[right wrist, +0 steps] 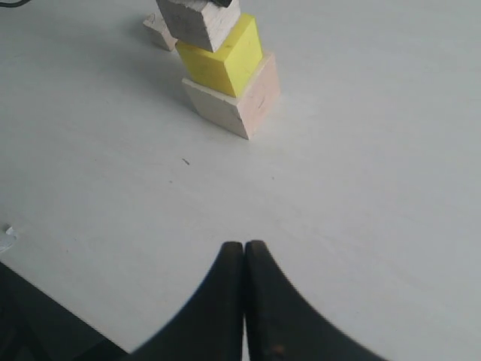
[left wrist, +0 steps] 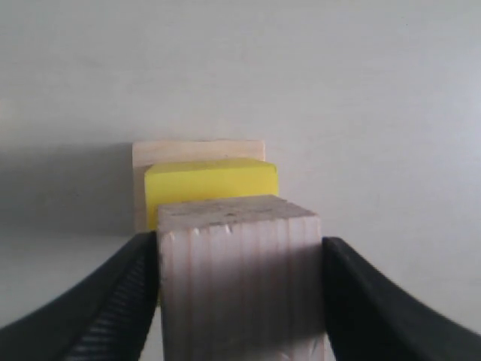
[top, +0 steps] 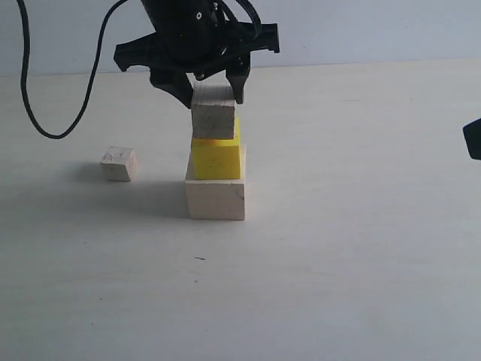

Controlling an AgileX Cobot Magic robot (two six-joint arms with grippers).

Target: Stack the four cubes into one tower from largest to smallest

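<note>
Gripping a small wooden cube (top: 213,120) by its sides, the left gripper (top: 213,96) held it atop the yellow cube (top: 216,159), which sat on the large pale cube (top: 216,199); couldn't tell if touching. 2nd small cube (top: 119,164) lay on the table (top: 338,271), well apart, ext. view's left. Right gripper (right wrist: 244,259) jaws were pressed together.

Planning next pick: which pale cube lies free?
The lone small cube, left of the yellow cube in the exterior view. The left gripper holds the other small cube over it; the large cube is the base.
</note>
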